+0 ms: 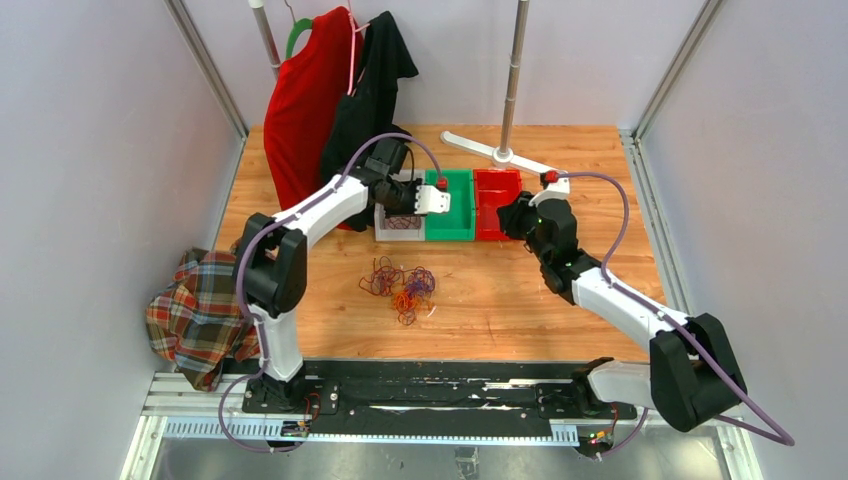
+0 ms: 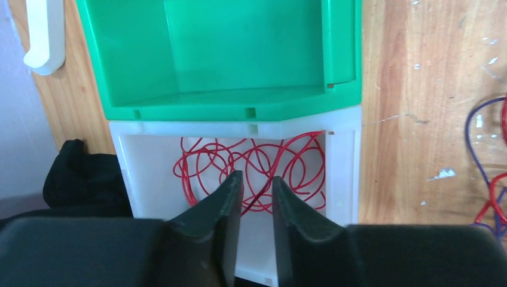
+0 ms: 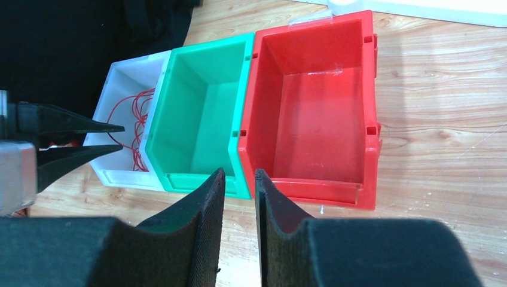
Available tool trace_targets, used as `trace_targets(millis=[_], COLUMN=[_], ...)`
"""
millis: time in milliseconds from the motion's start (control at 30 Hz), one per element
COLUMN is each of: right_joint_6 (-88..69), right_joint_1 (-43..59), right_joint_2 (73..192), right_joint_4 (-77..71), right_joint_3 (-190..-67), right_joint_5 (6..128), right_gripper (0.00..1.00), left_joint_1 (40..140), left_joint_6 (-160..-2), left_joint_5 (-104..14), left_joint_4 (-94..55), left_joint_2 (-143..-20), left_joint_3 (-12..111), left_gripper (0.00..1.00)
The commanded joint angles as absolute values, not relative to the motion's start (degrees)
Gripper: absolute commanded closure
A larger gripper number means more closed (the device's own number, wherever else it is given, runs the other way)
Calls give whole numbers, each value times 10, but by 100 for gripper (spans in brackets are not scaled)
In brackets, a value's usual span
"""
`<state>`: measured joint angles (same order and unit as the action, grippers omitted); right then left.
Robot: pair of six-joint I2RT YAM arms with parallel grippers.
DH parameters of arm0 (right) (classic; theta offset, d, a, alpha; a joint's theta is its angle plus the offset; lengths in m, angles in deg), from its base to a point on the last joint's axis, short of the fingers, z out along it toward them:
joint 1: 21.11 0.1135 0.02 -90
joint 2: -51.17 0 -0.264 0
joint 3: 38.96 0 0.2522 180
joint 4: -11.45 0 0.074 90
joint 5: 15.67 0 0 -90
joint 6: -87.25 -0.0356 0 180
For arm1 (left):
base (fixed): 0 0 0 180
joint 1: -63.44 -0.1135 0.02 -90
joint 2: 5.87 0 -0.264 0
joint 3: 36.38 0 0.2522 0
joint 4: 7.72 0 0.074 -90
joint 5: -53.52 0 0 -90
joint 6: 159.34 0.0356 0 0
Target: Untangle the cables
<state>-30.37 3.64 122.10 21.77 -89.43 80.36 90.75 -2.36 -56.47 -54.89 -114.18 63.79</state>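
Observation:
The cables [image 1: 400, 283] lie in a loose tangle of red, orange and purple loops on the wooden table in front of the bins. Part of that tangle shows at the right edge of the left wrist view [image 2: 485, 179]. A separate red cable [image 2: 251, 164] lies coiled inside the white bin [image 2: 344, 173], and it also shows in the right wrist view [image 3: 136, 128]. My left gripper [image 2: 257, 179] hangs over that bin with a narrow gap between its fingers and nothing pinched. My right gripper [image 3: 239, 174] hovers at the right side of the red bin, slightly open and empty.
A green bin [image 1: 449, 205] and a red bin [image 1: 495, 203] stand in a row with the white bin [image 1: 400, 222]; both hold nothing. Red [image 1: 305, 110] and black [image 1: 365, 95] shirts hang at the back left. A plaid cloth [image 1: 195, 310] lies at the table's left edge. A rack pole [image 1: 513, 80] rises behind.

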Motion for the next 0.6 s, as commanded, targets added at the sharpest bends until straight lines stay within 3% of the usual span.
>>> trace_targets(millis=[0,267,433,500,567], right_joint_6=[-310,-319,-320,-320,-317], right_joint_1=[24,10,9,9,9], right_joint_2=[1224,1224,1220,1217,1211], right_joint_4=[216,216,209,204,201], right_joint_3=[-911,-909,-912,-913,-913], right_joint_5=[800,785,783,782,781], right_gripper=[76,78,80,80,80], left_joint_1=[907,904,901,901,901], left_joint_6=[-26,-60,-83,-86,-85], left_joint_5=[-540,-468,-446,-453,-467], left_joint_4=[-543,-480,-445,-459,-491], left_joint_2=[-1185,-1227,-1229,-1219,-1199], left_joint_3=[668,670,660,662,667], left_gripper=[75,95,99,94,67])
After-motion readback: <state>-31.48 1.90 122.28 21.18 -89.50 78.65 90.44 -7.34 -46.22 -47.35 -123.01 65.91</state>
